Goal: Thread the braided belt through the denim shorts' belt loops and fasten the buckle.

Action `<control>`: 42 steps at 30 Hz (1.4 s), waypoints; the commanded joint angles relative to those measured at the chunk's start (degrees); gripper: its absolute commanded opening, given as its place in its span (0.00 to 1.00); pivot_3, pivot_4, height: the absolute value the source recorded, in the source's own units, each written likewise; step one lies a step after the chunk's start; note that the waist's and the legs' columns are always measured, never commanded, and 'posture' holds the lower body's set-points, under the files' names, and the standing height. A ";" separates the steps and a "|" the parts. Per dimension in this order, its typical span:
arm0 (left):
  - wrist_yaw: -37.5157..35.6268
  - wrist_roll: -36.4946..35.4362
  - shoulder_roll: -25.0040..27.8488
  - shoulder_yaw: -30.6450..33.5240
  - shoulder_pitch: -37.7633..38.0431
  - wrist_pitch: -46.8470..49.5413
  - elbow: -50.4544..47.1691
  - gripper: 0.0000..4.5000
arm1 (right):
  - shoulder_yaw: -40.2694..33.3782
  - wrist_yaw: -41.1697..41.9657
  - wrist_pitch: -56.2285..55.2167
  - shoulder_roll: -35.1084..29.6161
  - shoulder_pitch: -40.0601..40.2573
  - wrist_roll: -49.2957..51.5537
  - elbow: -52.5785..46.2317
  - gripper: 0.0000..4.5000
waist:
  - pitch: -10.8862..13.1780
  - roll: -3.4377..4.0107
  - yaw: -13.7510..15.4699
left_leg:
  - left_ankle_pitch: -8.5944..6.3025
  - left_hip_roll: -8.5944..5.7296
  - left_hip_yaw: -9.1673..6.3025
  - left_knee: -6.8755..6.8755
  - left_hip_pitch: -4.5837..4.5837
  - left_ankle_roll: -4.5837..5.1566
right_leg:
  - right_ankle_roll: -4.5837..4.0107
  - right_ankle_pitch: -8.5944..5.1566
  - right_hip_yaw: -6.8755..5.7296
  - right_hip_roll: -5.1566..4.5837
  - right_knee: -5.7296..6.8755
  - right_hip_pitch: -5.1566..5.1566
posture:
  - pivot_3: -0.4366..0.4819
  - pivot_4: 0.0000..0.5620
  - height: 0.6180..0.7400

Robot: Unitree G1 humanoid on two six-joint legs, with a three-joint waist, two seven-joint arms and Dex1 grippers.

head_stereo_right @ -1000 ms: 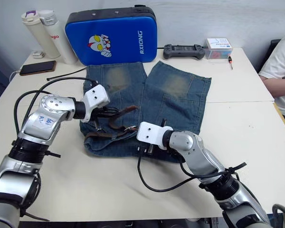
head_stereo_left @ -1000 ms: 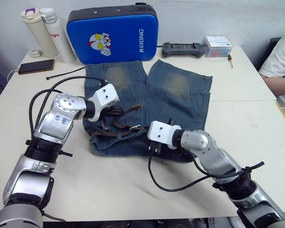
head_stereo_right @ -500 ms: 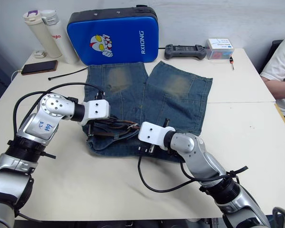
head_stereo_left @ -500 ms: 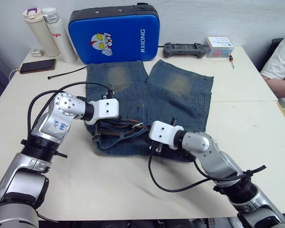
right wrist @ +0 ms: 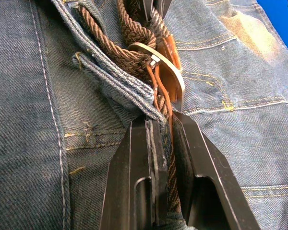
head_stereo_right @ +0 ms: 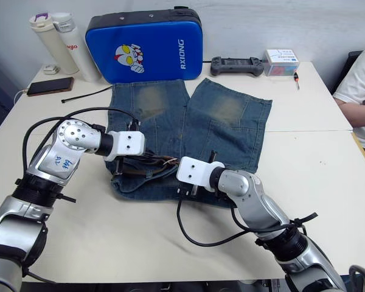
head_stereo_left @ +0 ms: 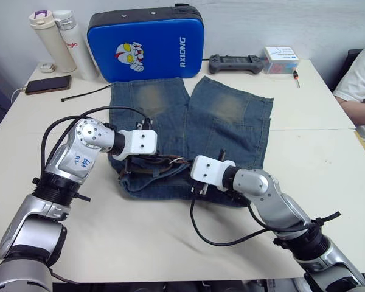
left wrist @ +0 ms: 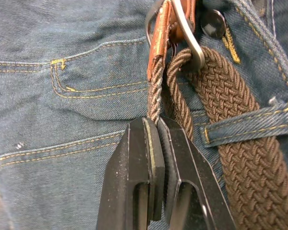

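- Faded denim shorts (head_stereo_left: pixel 225 121) are laid flat on a pale worktop (head_stereo_left: pixel 316 158), waistband toward the robot
- A brown braided belt (left wrist: pixel 240 143) is seen lying along the waistband, passed under at least one belt loop (left wrist: pixel 249 127)
- The silver buckle (left wrist: pixel 185 28) sits at the middle of the waistband, with belt strap already passed through its frame
- The left tool (left wrist: pixel 156 127) is clenched on a narrow stretch of the belt just beside the buckle
- The right tool (right wrist: pixel 161 132) is clamped on the belt's strap close to the buckle, from the other side
- Threading is judged largely done; seating the prong appears to be left, though the prong cannot be clearly made out
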 commanded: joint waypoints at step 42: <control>-3.72 -4.93 -11.21 2.60 -2.69 40.04 -21.12 0.53 | -3.52 2.19 4.08 2.29 -1.57 0.94 -3.07 0.00 | -0.01 -0.01 -0.10 | 0.00 0.01 0.00 0.06 0.01 0.00 | 0.00 0.00 0.03 0.03 0.14 -0.02 | 0.48 0.27 1.00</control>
